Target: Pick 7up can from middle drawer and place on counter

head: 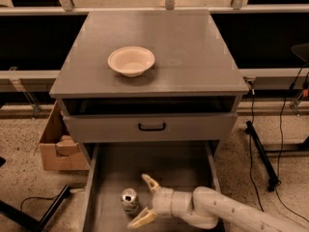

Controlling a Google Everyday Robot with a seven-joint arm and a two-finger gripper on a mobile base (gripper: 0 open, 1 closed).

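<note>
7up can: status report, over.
Gripper open, low in middle drawer, beside 7up can. Can upright, not gripped. Bowl on counter; nothing between gripper and can.

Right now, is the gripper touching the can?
Cannot tell. In the camera view the open gripper sits beside the can in the drawer; its lower finger ends close to the can's base, no plain gap or contact.

We noted a matte grey counter (193,57), smooth cream bowl (131,60), shiny metal-topped 7up can (129,200), and a smooth, pale plastic-looking gripper (144,202) beside the can over the matte middle drawer (169,166).
</note>
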